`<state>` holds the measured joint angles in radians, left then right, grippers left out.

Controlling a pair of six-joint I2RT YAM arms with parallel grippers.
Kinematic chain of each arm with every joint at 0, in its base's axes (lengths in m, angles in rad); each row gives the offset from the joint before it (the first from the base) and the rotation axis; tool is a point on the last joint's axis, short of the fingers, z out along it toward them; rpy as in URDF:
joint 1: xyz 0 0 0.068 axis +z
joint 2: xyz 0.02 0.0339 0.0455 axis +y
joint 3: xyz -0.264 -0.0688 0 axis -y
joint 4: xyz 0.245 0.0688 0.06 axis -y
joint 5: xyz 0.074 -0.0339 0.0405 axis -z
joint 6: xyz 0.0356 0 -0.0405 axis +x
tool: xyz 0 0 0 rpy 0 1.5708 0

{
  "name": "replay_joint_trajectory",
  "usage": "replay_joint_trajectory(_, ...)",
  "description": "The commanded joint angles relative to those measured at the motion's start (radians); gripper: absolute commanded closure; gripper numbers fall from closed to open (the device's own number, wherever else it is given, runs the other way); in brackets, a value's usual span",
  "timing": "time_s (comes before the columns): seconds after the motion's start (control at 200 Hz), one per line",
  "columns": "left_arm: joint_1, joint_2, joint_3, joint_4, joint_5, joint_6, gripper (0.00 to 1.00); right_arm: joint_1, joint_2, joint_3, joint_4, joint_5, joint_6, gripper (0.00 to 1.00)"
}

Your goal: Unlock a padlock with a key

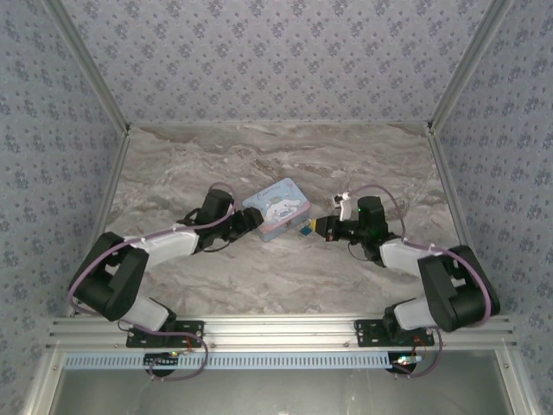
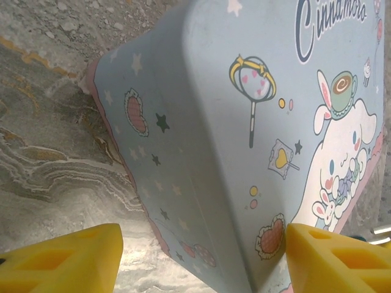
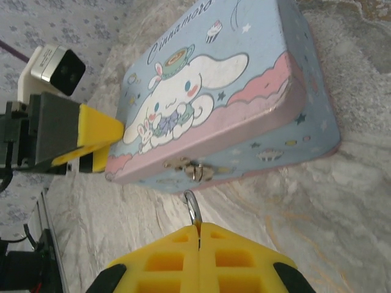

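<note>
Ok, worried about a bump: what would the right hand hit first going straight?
The right hand, a metal loop at its tips, would likely meet the tin box near its clasp; depth unclear.

A: Tin box (image 3: 232,91)?
B: Sheet metal, printed pale blue and pink. Smooth, satin sheen, with whitish scuffs along the lid edge. Clasp (image 3: 194,171): bright metal, glossy.
A: Table (image 1: 259,277)?
B: Marble-look top, grey-beige veining, smooth, soft sheen.
A: Left gripper (image 1: 252,220) and right gripper (image 3: 198,229)?
B: Both have fingers (image 2: 61,256) of yellow plastic, matt, moulded with recesses.
A: The loop (image 3: 193,206) pinched at the right fingertips?
B: Thin silvery metal, polished.
A: Walls (image 1: 276,60)?
B: Patterned covering, matt. Cloth or paper, cannot tell.
</note>
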<state>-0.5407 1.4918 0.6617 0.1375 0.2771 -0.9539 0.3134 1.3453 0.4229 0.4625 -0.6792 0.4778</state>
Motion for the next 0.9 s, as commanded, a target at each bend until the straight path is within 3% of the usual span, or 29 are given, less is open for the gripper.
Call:
replay_joint_trajectory(0.0,0.026,0.058,0.011,-0.085,-0.032,0.039,0.31,-0.005,-0.101,-0.004,-0.222,0.019,-0.044,1.00)
replay_joint_trajectory(0.23,0.072,0.111,0.070,-0.096,-0.014,0.084,0.31,-0.007,-0.252,0.022,-0.534,0.049,-0.065,1.00)
replay_joint_trajectory(0.49,0.095,0.080,0.115,-0.132,-0.007,0.130,0.27,0.000,-0.286,0.010,-0.642,0.039,-0.053,1.00)
replay_joint_trajectory(0.794,0.111,-0.138,0.098,-0.231,-0.112,0.205,0.14,-0.006,-0.270,0.077,-0.699,0.109,-0.108,1.00)
replay_joint_trajectory(0.894,0.131,-0.243,0.081,-0.275,-0.156,0.226,0.11,-0.019,-0.274,0.114,-0.716,0.152,-0.127,0.94)
